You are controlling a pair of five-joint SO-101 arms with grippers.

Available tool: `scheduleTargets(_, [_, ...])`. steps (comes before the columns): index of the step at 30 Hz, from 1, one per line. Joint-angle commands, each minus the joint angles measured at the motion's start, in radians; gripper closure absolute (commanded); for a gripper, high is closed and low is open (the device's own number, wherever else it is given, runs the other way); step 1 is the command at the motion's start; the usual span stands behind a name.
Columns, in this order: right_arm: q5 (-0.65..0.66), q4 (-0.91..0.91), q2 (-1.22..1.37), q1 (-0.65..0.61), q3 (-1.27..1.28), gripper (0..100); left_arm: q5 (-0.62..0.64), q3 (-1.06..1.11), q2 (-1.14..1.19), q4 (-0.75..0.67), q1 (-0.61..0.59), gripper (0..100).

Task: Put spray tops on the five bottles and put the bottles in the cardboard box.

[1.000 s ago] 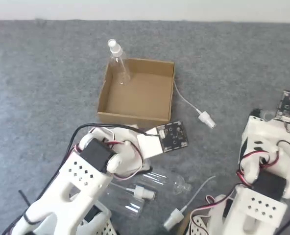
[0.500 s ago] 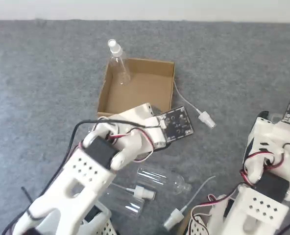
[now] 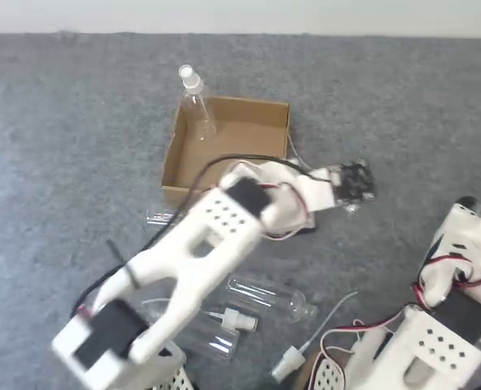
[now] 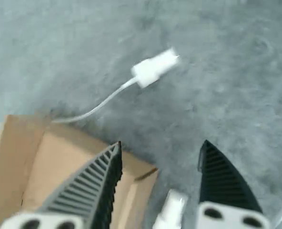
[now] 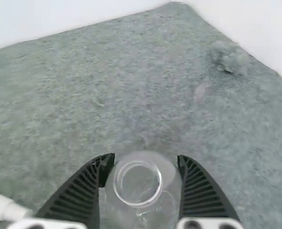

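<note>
One loose spray top (image 4: 155, 73) just off cardboard box (image 4: 55, 162) corner: lies straight ahead of left gripper (image 4: 161, 145), jaws spread, empty, with tube trailing boxward. Right gripper (image 5: 144, 160) farther off, clamped round uncapped bottle (image 5: 138, 183).

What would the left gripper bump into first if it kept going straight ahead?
Probably the white spray top lying on the carpet just past the cardboard box corner, though depth is hard to judge.

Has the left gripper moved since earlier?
Yes: the left gripper swung rightward from the near wall of the cardboard box toward the spray top beside it.
</note>
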Motion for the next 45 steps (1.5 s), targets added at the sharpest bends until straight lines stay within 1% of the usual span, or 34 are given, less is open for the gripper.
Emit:
scheduleTargets(1, [0.015,-0.027,-0.027,0.054,-0.089,91.4,-0.057,-0.151,0.115,-0.021,0.034,76])
scheduleTargets(6, [0.015,-0.027,-0.027,0.064,-0.095,91.4,-0.066,-0.303,0.273,-0.020,0.031,76])
scheduleTargets(12, [0.015,-0.027,-0.027,0.061,-0.095,91.4,-0.087,-0.487,0.439,0.049,0.044,76])
scheduleTargets(16, [0.015,-0.027,-0.027,0.058,-0.095,91.4,-0.086,-0.593,0.531,0.071,0.051,76])
scheduleTargets(25, [0.015,-0.025,-0.027,0.058,-0.095,91.4,-0.087,-0.742,0.697,0.071,0.074,76])
scheduleTargets(30, [0.015,-0.024,-0.027,0.058,-0.095,91.4,-0.155,-0.788,0.764,0.074,0.077,76])
scheduleTargets(33, [0.017,-0.024,-0.027,0.056,-0.095,91.4,-0.189,-0.834,0.804,0.138,0.078,76])
scheduleTargets(37, [0.017,-0.024,-0.027,0.056,-0.095,91.4,-0.193,-0.969,0.890,0.238,0.078,76])
scheduleTargets(42, [0.017,-0.021,-0.027,0.056,-0.095,91.4,-0.193,-1.207,1.022,0.396,0.078,83])
scheduleTargets(45, [0.017,-0.021,-0.027,0.056,-0.095,91.4,-0.190,-1.372,1.089,0.508,0.080,85])
